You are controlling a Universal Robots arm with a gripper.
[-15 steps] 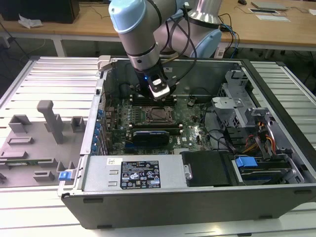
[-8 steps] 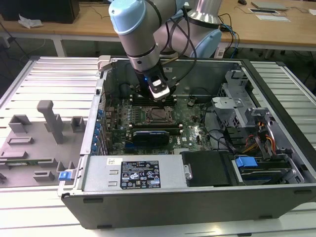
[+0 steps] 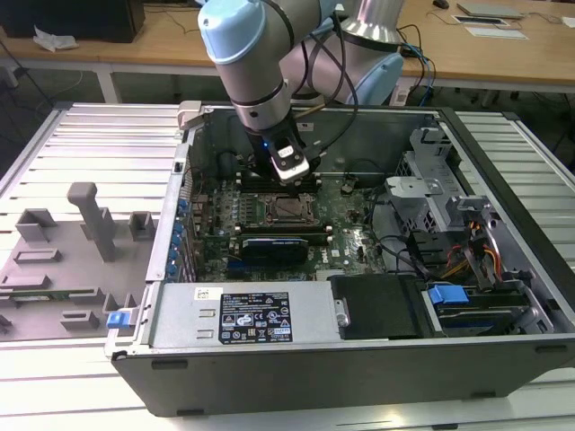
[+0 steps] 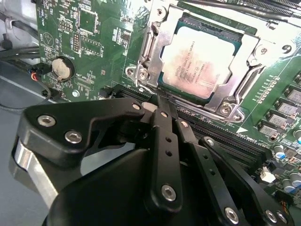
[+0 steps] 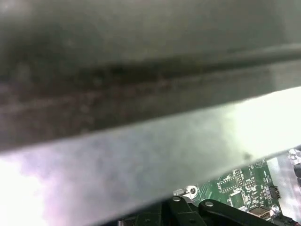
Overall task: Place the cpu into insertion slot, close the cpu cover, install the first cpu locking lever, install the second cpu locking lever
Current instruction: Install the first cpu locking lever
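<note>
End effector (image 3: 295,171) hung low inside the open case (image 3: 359,359) in the exterior view, over the board (image 3: 269,224) and just behind the slot. In the second wrist view the end effector (image 4: 157,101) had its black fingers (image 4: 162,117) drawn together, closed on nothing, with the tips just short of the socket's near corner and apart from it. The cpu (image 4: 200,61) sat flat in the slot (image 4: 209,26), its pale metal top showing through the cut-out of the cover (image 4: 251,47), which lay down over its edges. A lever (image 4: 146,44) ran along one side of the cover and a second lever (image 4: 254,80) along the opposite side; whether either was hooked could not be told. A coin battery (image 4: 62,68) lay on the board well apart from the socket, and long black memory slots (image 4: 225,136) ran between the socket and the fingers. The case stood on a slatted desk (image 3: 90,135), with grey fixtures (image 3: 94,220) on the exterior view's left.
</note>
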